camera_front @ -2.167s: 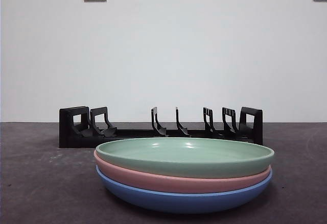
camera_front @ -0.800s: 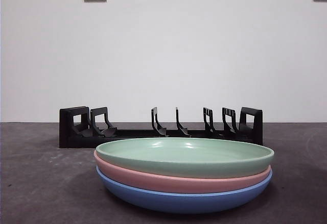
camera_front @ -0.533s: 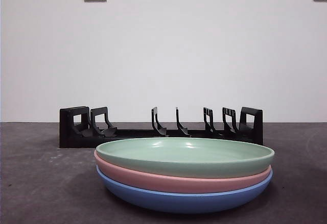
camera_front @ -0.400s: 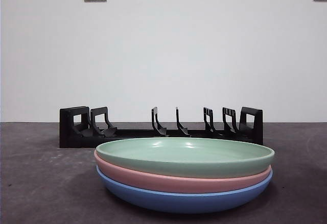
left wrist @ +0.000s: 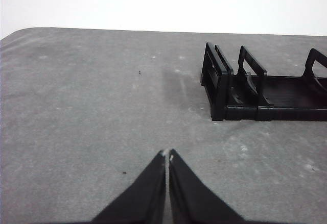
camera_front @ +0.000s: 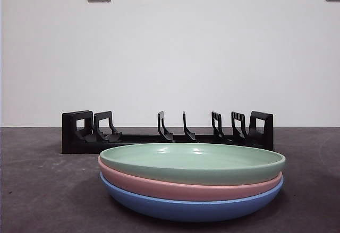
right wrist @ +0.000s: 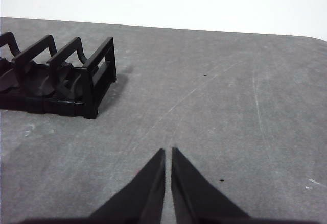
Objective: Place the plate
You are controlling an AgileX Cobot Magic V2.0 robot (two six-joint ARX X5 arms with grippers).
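green plate (camera_front: 192, 162) is sitting atop pink plate (camera_front: 186, 189) and blue plate (camera_front: 191, 207), stacked on table (camera_front: 37, 190) in front of rack (camera_front: 167, 132). left gripper (left wrist: 167, 156) and right gripper (right wrist: 168, 152) are hovering over bare table, jaws pressed together, holding nothing.

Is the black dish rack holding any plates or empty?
Empty. The dish rack has bare slots; the green plate tops a stack on the table in front.
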